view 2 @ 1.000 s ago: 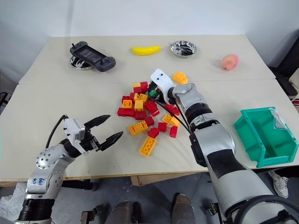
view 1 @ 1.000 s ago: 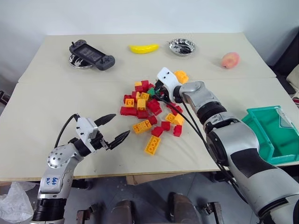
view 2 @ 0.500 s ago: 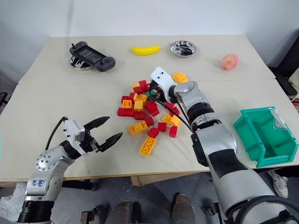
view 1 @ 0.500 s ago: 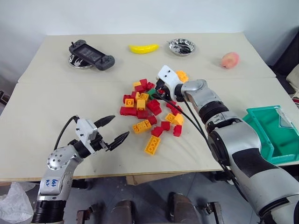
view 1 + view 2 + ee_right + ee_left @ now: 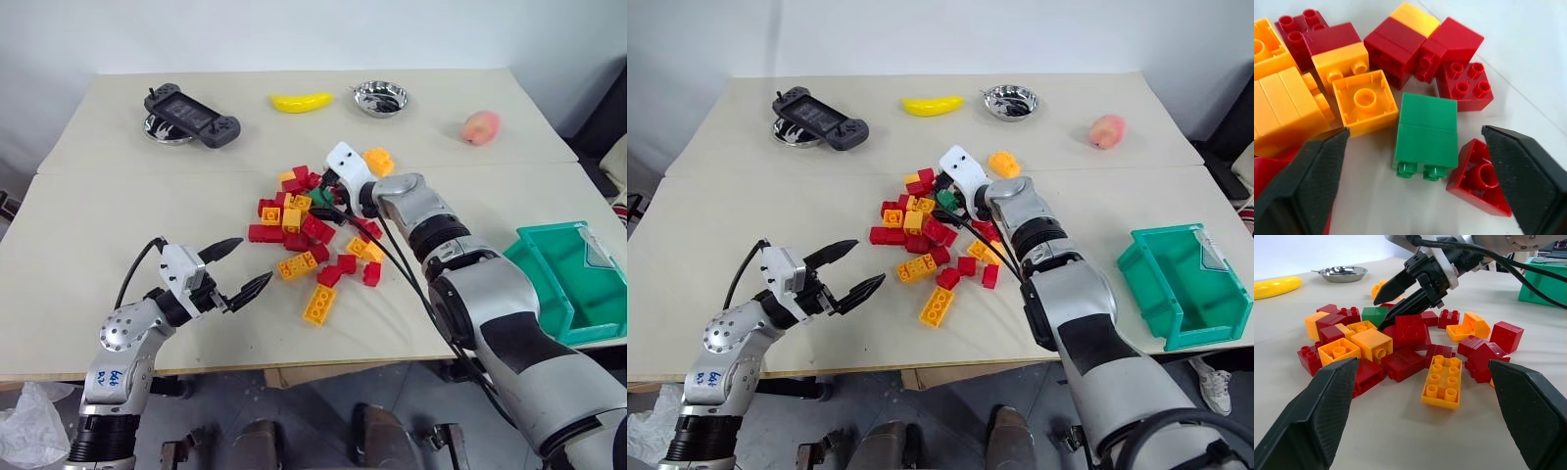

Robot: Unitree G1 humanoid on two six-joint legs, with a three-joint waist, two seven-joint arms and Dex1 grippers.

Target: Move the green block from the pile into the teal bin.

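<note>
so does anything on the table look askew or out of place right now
Mostly ordinary clutter. The small green studded plastic brick lies tipped on its side on the table, studs pointing sideways, between the open right gripper's fingers. An orange brick beside it sits upside down, hollow side up. Nothing looks spilled or damaged.

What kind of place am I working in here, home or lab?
Probably a lab or test bench, not a home: two plain tables pushed together against a bare white wall, set with unrelated props: a toy brick pile, a game controller, a banana, a teal bin.
</note>
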